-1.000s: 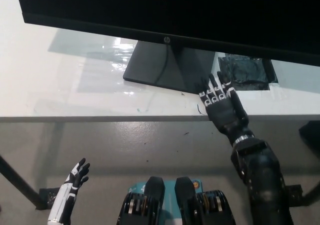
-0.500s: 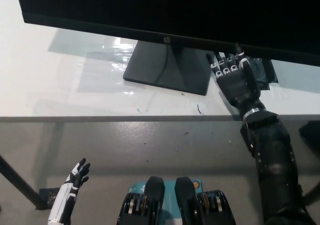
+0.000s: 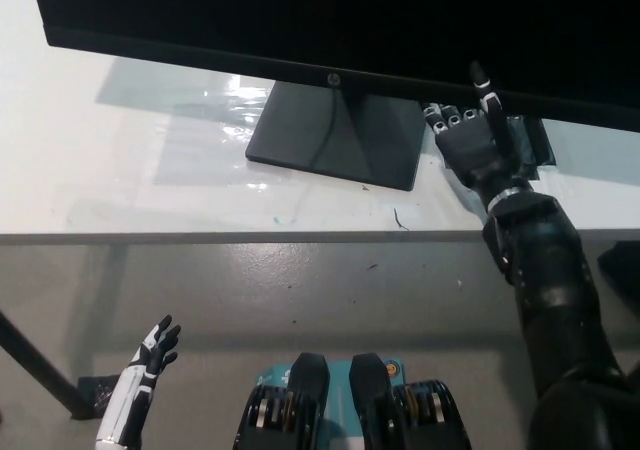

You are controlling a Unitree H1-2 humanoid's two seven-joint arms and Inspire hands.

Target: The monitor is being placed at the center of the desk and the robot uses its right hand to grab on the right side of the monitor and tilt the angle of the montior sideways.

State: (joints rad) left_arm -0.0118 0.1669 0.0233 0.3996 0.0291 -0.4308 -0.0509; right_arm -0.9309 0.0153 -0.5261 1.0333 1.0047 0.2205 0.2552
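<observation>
Left hand [image 3: 150, 362] rests low, in front of and well below the desk [image 3: 120, 185], fingers apart, empty. Monitor [image 3: 300, 15] stands on its base [image 3: 335, 135] mid-desk, long axis left-right, screen facing the robot. Right hand [image 3: 470, 140] right of base, fingers spread, one lying on the bottom bezel, gripping nothing. Panel likely rigid, slick, fairly light; best held at its right edge.
</observation>
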